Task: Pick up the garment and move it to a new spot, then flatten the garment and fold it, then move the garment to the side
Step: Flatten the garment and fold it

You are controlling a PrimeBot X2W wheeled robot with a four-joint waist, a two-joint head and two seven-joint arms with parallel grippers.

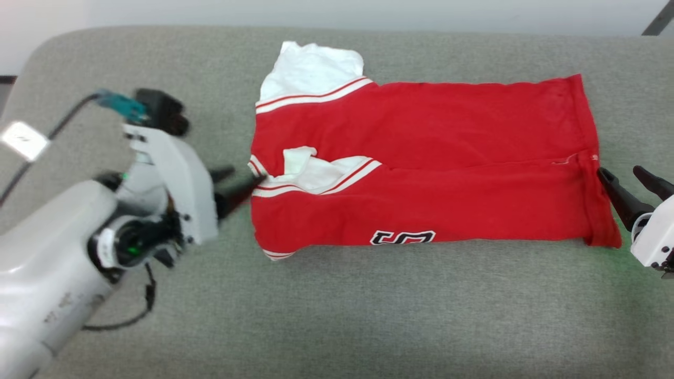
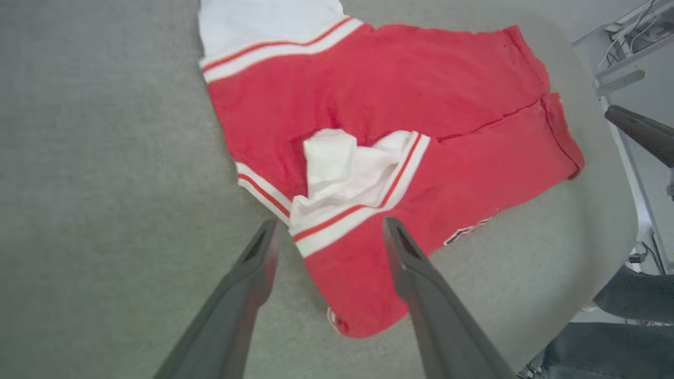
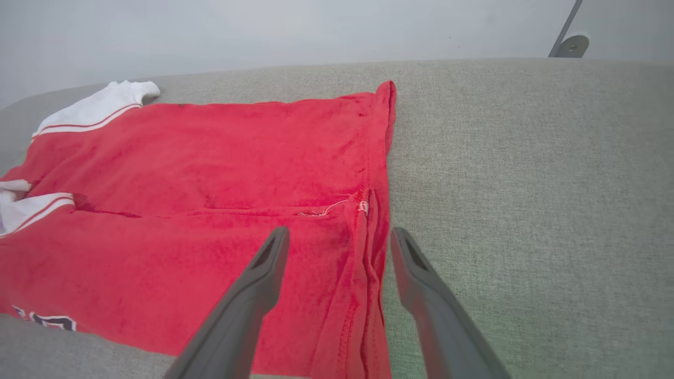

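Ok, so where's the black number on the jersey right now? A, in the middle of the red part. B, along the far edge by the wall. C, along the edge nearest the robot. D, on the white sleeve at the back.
C: in the head view the black number sits right on the near edge of the jersey, well away from the white sleeve at the far side.

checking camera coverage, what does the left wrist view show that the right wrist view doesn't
Left wrist view: the left tool open at the striped trim, a dark finger of the other arm at the right edge. Right wrist view: the right tool open at the hem, a loose pale thread on the seam. Shared: the garment on the grey table, its far white sleeve, part of the numerals.
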